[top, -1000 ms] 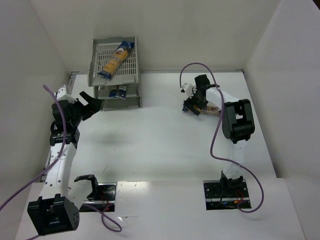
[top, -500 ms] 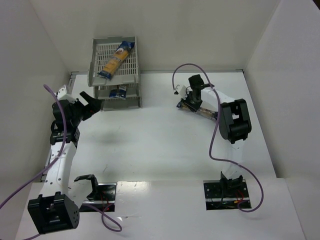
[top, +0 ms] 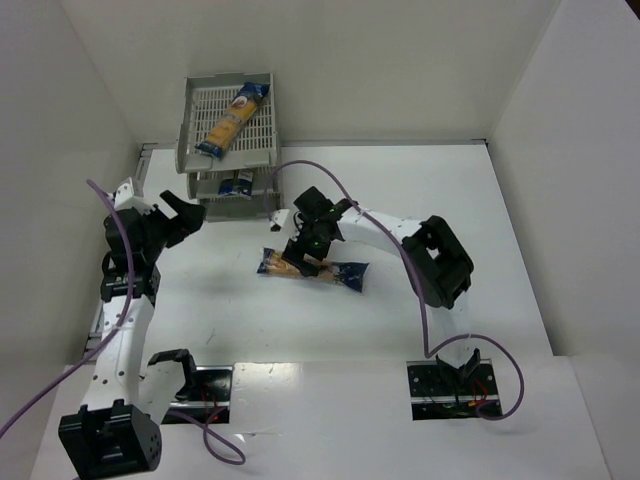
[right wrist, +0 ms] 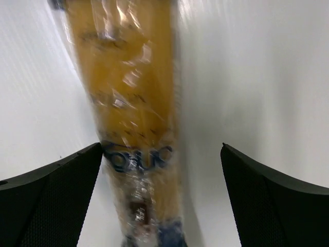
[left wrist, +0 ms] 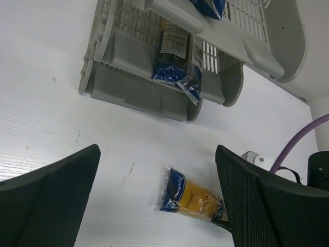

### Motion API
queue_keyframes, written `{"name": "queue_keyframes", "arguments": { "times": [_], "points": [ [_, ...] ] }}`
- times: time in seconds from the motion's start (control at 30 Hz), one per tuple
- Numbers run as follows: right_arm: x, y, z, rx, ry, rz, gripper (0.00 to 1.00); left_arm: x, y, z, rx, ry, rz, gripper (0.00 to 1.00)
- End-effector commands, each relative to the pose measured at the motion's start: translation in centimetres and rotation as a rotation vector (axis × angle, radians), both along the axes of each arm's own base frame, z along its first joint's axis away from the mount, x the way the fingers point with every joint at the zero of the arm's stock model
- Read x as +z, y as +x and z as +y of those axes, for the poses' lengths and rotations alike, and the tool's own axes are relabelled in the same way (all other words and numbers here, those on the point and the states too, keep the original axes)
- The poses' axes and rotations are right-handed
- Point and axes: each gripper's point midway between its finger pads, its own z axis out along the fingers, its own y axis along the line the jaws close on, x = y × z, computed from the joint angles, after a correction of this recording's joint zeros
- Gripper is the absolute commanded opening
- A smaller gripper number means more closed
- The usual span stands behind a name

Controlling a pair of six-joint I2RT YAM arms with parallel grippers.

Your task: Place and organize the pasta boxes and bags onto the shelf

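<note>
One pasta bag (top: pixel 312 268) lies flat on the white table (top: pixel 300 335) at the middle of the overhead frame. It runs left to right at a slight tilt. Its dark blue ends show on either side of the right gripper (top: pixel 310 243), which hangs over its middle. In the right wrist view this bag (right wrist: pixel 133 103) is blurred and runs up between the spread fingers (right wrist: pixel 51 195). It is close against the finger at lower left of the frame and apart from the other, so the jaws are released, not clenched.

A second bag (top: pixel 232 118) lies diagonally on the top tray of the shelf (top: pixel 262 150), which stands at upper left against the back wall (top: pixel 360 60). A third bag (top: pixel 235 184) sits in a lower tray, its blue end (left wrist: pixel 177 77) at the front lip.

The left gripper (top: pixel 180 212) hovers just left of the shelf's front, jaws wide and grasping nothing.

White walls close the table on three sides. The surface is smooth, with a few small dark marks (left wrist: pixel 128 172). A purple cable (left wrist: pixel 308 128) crosses the right edge of the left wrist view.
</note>
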Motion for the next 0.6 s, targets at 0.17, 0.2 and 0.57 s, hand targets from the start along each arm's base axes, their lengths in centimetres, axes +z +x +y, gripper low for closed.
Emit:
{"name": "queue_keyframes", "arguments": {
  "times": [0.17, 0.2, 0.57],
  "points": [
    [1.4, -1.0, -2.6, 0.072, -0.12, -0.15, 1.0, 1.9, -0.4, 0.5, 0.004, 0.03, -0.082, 1.0],
    [0.9, -1.3, -2.9, 0.073, -0.131, -0.139, 1.0, 1.9, -0.4, 0.7, 0.013, 0.031, -0.082, 1.0],
    [-2.0, -4.4, -0.5, 0.129, -0.113, -0.072, 0.0, 2.6, -1.9, 4.2, 0.147, 0.017, -0.111, 1.0]
  ]
}}
